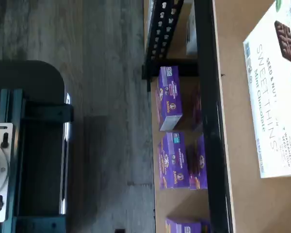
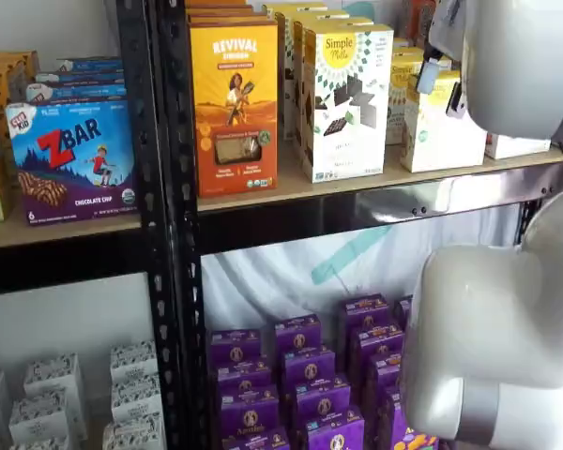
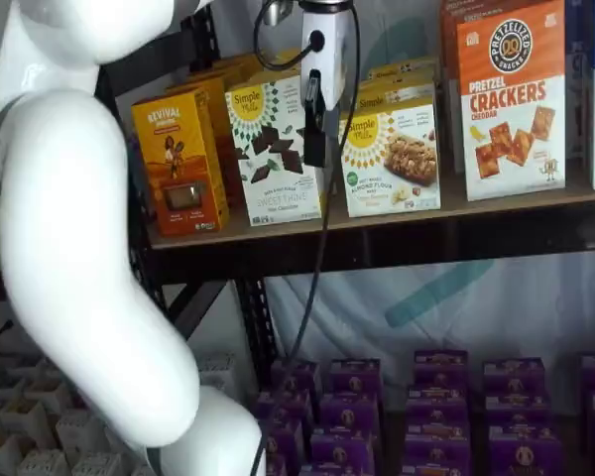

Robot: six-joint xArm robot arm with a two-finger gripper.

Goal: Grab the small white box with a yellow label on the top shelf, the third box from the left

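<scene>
The small white box [image 3: 392,149] with a round yellow label stands on the top shelf [image 3: 496,213], to the right of a taller white box [image 3: 273,149] printed with dark chocolate squares. In a shelf view the arm partly covers the small white box [image 2: 436,127]. My gripper [image 3: 315,159] hangs from above in front of the shelf, over the gap between those two boxes and a little left of the small one. Its black fingers show side-on as one dark shape, standing wide open with nothing in them. The wrist view shows the taller box [image 1: 276,97] standing on the tan board.
An orange-yellow Revival box [image 3: 178,164] stands left of the taller white box, and a pretzel crackers box [image 3: 511,99] stands at the right. Purple boxes [image 2: 300,375] fill the lower shelf. The white arm [image 3: 89,248] blocks the left of one view. A black upright [image 2: 164,225] borders the bay.
</scene>
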